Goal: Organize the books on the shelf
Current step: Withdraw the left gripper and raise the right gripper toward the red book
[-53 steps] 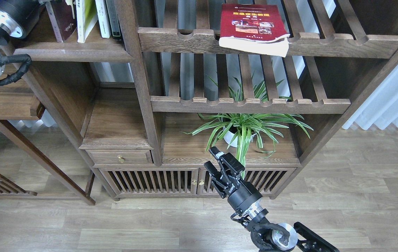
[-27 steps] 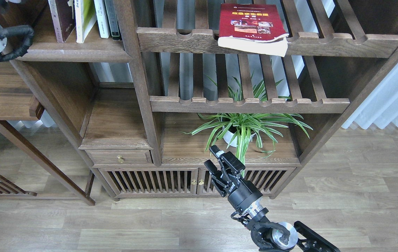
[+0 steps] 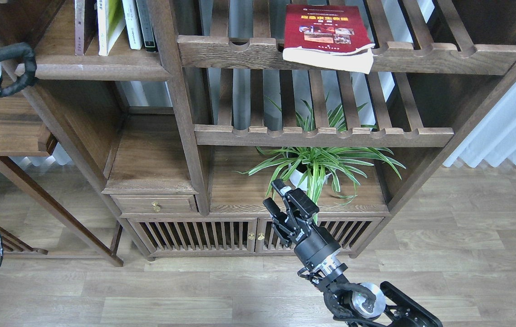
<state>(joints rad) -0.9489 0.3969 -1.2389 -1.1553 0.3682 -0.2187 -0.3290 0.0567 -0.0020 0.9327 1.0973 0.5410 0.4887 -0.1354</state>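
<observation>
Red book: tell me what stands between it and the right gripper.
The red book lies on the top slatted rack, overhanging its front rail. The right gripper is far below; the lower slatted rack and the plant lie between them in this view.

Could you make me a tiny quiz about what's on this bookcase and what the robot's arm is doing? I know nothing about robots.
1. True or false: the red book stands upright among the other books.
2. Which lies nearest the right gripper?
A. the spider plant
B. the yellow-green book
C. the curtain
3. Fill in: the red book lies flat on the top slatted rack, its lower edge hanging over the ____ rail.

Key
1. False; it lies flat, cover up.
2. A
3. front
</observation>
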